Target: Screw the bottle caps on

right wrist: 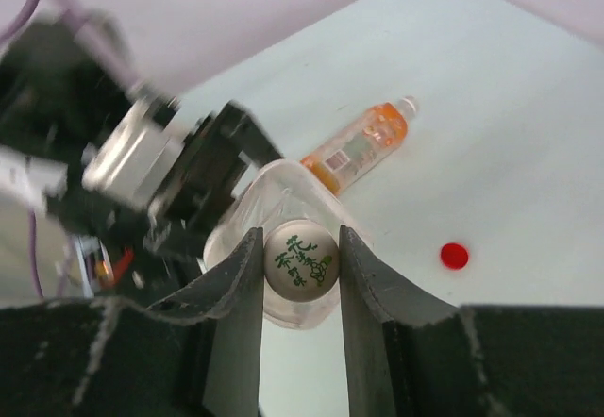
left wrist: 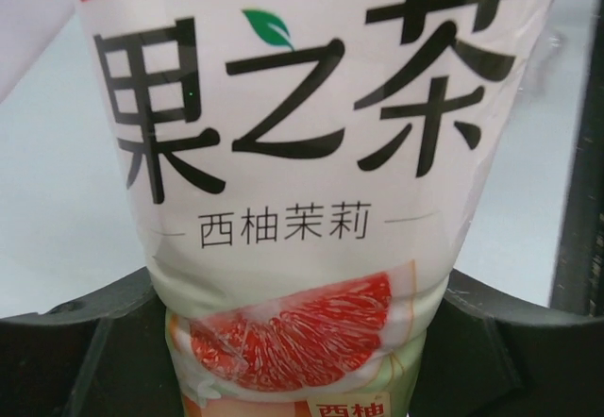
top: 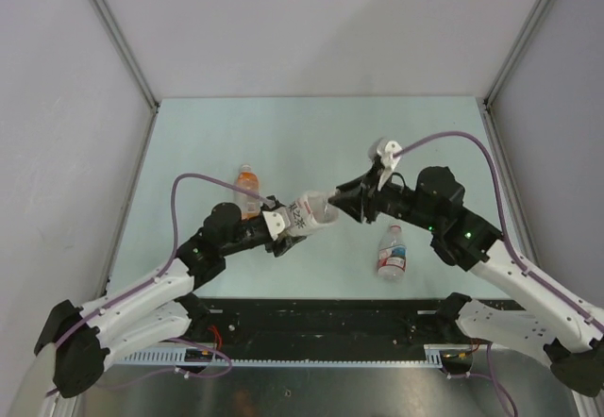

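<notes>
Locate the white-label bottle (top: 309, 213) at the centre of the top view, raised off the tabletop (top: 425, 134) and tilted with its mouth toward the right of the frame. The left hand (top: 288, 221) holds this bottle around its body. In the left wrist view, note the label with large dark print and a grapefruit slice filling the frame, with the black fingers (left wrist: 66, 341) at both lower corners. The right hand (top: 338, 200) meets the bottle's mouth from the right. In the right wrist view, check the two dark fingers (right wrist: 241, 290): they are set narrow, one on each side of the white cap (right wrist: 300, 258), and appear to touch it. The cap bears green print and sits at the bottle's mouth; you cannot tell whether it is threaded on. Find the orange bottle (top: 247, 189) on the tabletop just left of centre, behind the left hand. Find the red-label bottle (top: 391, 252) lying on the tabletop at lower right of centre, apart from both hands. The red cap (right wrist: 454, 256) lies alone on the tabletop, right of the fingers in the right wrist view.
</notes>
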`<state>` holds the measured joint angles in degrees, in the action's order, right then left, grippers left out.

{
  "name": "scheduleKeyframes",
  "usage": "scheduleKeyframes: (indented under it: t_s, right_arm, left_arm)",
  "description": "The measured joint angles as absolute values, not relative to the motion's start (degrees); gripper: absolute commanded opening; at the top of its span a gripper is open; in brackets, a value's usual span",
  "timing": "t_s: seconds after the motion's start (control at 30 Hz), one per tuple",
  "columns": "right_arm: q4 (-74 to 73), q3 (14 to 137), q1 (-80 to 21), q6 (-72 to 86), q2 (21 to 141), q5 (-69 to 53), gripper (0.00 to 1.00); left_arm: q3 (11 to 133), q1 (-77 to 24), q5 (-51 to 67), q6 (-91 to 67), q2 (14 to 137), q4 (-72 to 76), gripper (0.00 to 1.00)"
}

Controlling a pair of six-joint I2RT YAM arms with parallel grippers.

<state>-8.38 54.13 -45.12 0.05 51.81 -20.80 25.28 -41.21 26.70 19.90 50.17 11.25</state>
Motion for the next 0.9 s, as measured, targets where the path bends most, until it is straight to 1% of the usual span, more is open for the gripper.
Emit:
scheduleKeyframes:
  t_s: [0.2, 0.33, 0.47, 0.63, 0.9]
  right_arm:
    - [-4.38, 54.46, -47.83, 24.36, 57.54, 0.99, 0.0]
    - [-3.99, 54.46, -49.76, 36.67, 61.43, 14.87, 0.0]
    - [-3.99, 54.46, -50.74, 46.7, 64.9, 24.73, 0.0]
    - [-4.45, 54.46, -50.33, 56.53, 68.77, 31.75, 0.0]
    - [-5.26, 54.41, -46.83, 65.65, 74.43, 33.74, 0.0]
  left_arm:
    - [25.15, -46.63, 7.09, 17.45, 51.46, 12.69, 0.0]
    - [25.08, -50.26, -4.54, 16.08, 55.46, 15.31, 0.0]
    - [25.06, -52.86, -12.99, 15.88, 59.33, 17.47, 0.0]
    - [25.06, -55.51, -20.95, 16.62, 64.36, 21.17, 0.0]
    - [25.12, -60.8, -31.59, 18.76, 73.03, 29.63, 0.0]
